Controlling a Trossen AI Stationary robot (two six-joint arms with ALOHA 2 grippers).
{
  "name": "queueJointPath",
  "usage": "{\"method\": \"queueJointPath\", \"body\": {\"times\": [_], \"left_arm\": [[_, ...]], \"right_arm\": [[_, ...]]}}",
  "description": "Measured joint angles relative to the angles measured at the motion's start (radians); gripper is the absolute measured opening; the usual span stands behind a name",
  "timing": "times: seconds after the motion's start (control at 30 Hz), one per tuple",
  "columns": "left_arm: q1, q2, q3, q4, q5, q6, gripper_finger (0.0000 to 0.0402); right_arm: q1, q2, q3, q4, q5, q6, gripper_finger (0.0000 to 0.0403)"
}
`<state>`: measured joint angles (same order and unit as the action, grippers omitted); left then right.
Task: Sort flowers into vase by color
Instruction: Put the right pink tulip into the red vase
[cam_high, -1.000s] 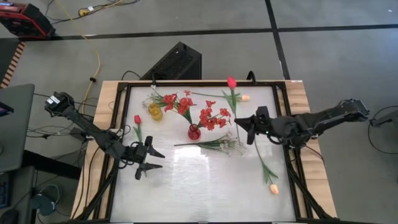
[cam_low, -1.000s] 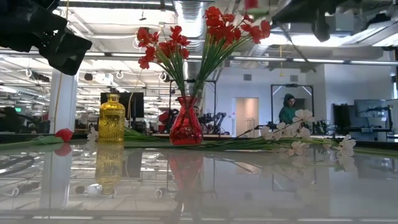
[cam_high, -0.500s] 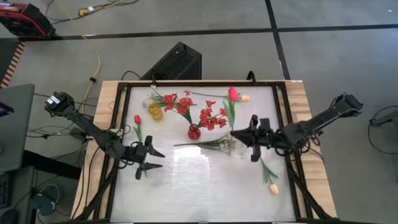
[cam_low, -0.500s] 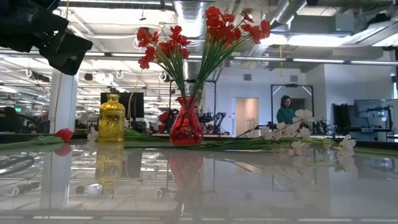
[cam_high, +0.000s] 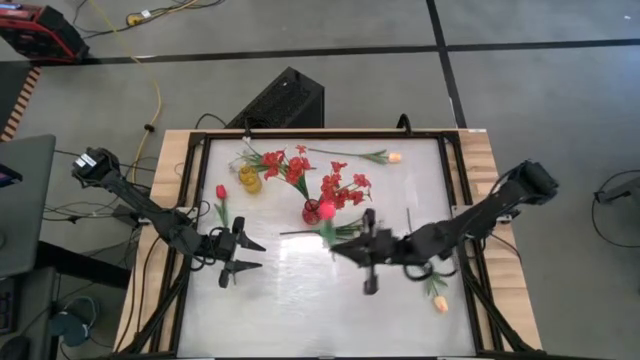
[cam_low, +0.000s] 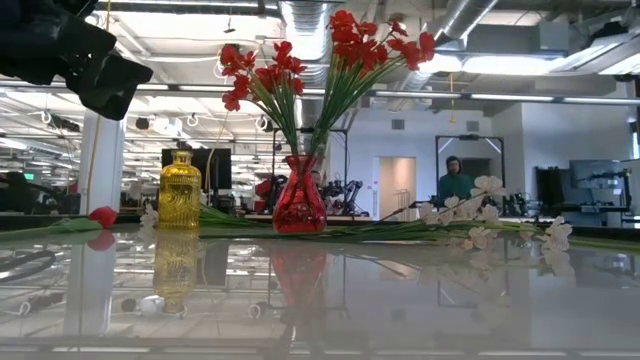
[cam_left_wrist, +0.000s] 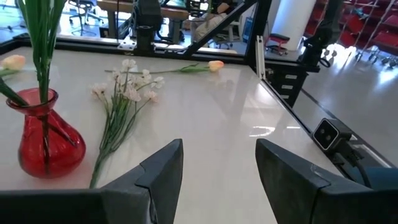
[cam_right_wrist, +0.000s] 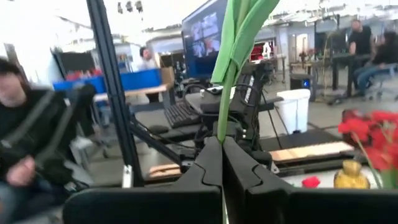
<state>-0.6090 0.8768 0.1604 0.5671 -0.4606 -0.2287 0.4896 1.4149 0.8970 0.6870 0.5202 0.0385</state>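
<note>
One red tulip hung clamped in the right gripper; steering its stem straight down into the red vase seemed wise.

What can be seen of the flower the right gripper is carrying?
The red tulip is an artificial flower with a bright pinkish-red bud on a green stem with long leaves. The right gripper, shut on its stem, holds it in the air over the table's middle, the bud close by the red vase. In the right wrist view, the stem rises from between the closed fingers.
</note>
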Motion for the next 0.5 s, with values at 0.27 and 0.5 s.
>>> {"method": "queueJointPath", "body": {"times": [0.27,0.5], "left_arm": [[0.0,0.0,0.0,0.0,-0.016,0.001,0.019],[0.0,0.0,0.0,-0.001,-0.015,0.001,0.019]], "right_arm": [[-0.031,0.248,0.181,-0.006,0.001,-0.176,0.002],[-0.082,0.359,0.213,0.077,0.093,-0.245,0.002]]}}
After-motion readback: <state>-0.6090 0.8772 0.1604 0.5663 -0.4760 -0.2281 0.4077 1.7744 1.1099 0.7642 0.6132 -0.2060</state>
